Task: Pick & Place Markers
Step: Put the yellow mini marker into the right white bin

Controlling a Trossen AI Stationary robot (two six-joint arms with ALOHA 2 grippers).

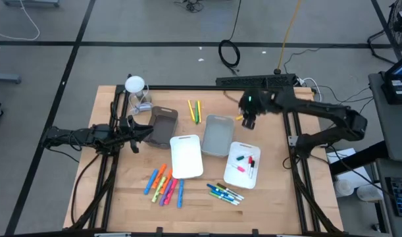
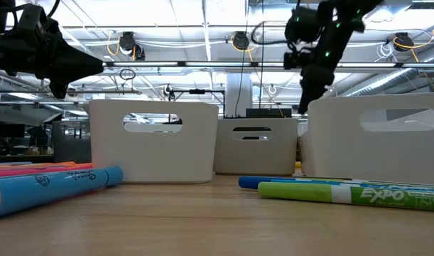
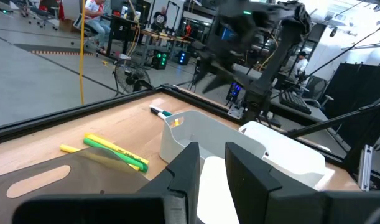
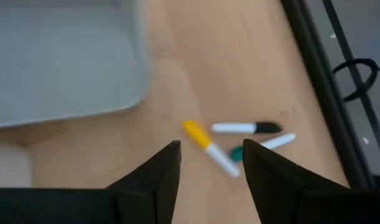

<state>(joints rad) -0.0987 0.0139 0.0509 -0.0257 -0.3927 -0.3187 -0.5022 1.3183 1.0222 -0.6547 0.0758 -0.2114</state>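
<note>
Markers lie in groups on the wooden table: a yellow and a green one [image 1: 195, 109] at the far middle, a mixed cluster [image 1: 164, 185] near the front, a blue-green cluster [image 1: 225, 193], and a few in the right white tray [image 1: 235, 172]. Three more, yellow-capped [image 4: 205, 145], black-capped [image 4: 245, 127] and teal-capped [image 4: 264, 144], lie beside the grey tray [image 1: 218, 135]. My right gripper [image 4: 211, 158] [image 1: 248, 121] hangs open above these three, slanting down, touching nothing. My left gripper [image 1: 148, 130] [image 3: 213, 168] is level over the brown tray [image 1: 165, 125], with a narrow empty gap between its fingers.
A white tray [image 1: 186, 157] lies in the middle between the brown and grey ones. A white lamp-like object [image 1: 135, 87] stands at the far left corner. A black power strip [image 1: 256, 81] runs along the far edge. Bare wood shows at the front left and far right.
</note>
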